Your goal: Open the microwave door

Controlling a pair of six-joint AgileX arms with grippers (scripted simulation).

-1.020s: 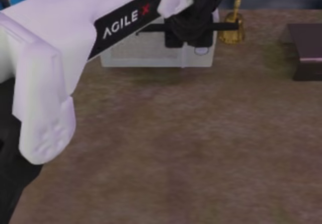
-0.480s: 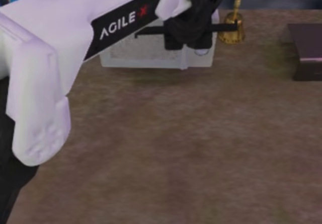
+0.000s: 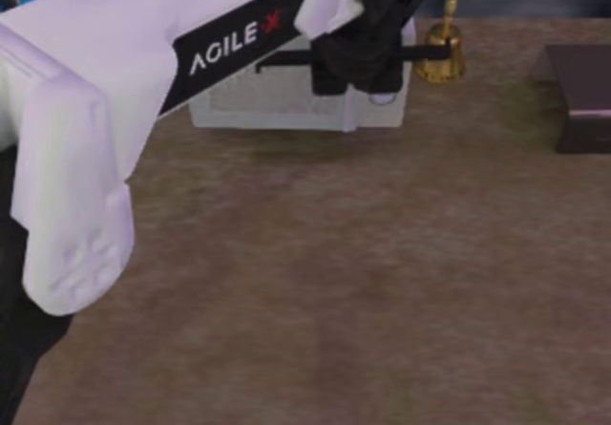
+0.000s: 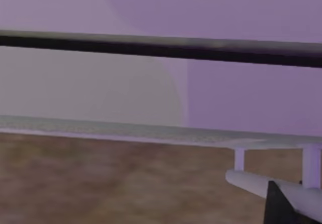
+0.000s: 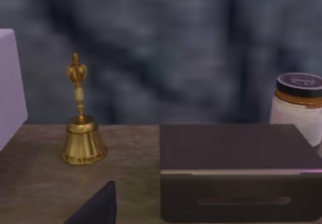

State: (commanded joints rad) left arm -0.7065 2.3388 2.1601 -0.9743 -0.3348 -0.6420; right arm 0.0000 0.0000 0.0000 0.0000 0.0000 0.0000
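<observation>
**Legible Markings**

I read one marking only: "AGILE X", white letters with a red X, on the black band of my left arm in the top view. The jar lid print in the right wrist view is illegible.

One microwave, one bell, one box, one jar

A small brass handbell stands on the brown table beside a dark brown box, with a black-lidded white jar behind.
</observation>
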